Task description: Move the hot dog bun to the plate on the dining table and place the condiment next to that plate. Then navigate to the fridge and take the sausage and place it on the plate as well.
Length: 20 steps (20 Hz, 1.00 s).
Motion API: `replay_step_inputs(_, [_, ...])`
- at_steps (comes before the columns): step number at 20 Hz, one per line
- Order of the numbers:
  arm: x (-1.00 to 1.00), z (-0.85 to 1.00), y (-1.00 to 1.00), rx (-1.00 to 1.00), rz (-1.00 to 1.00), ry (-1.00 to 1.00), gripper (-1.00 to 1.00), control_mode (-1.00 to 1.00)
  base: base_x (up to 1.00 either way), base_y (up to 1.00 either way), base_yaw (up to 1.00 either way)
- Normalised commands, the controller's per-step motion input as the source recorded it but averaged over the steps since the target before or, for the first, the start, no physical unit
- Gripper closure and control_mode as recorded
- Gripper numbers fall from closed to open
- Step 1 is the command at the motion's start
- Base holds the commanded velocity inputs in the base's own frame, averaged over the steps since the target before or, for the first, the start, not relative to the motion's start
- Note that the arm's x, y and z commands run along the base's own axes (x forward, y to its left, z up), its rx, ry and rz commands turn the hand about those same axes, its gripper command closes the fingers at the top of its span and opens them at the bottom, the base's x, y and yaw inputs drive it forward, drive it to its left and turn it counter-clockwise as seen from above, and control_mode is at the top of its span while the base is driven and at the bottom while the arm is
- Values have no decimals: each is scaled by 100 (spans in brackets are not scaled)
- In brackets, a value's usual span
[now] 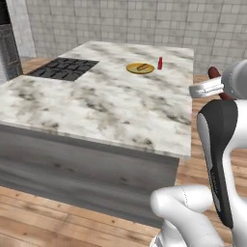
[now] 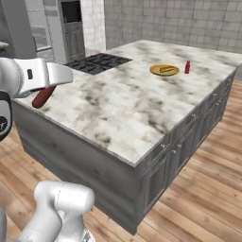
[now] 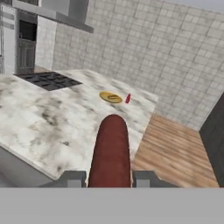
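Marble dining table [image 1: 111, 103] carries the plate [image 1: 140, 68], with the condiment [image 1: 159, 63] just beside it

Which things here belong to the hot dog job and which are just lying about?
Job: reddish-brown sausage in shut gripper; tan bun on yellow round plate; red condiment bottle; marble dining table.
Lying about: black inset cooktop; dark wall oven.
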Motion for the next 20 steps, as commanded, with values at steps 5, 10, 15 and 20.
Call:
replay_step_inputs(5, [0,0,0,0,0,0,100,100,-8,-100,0])
replay_step_inputs(10, [0,0,0,0,0,0,100,100,0,-100,0])
replay_step_inputs(15, [0,0,0,0,0,0,100,100,9,-100,4])
replay_step_inputs(20, [0,0,0,0,0,0,100,100,60,-91,24])
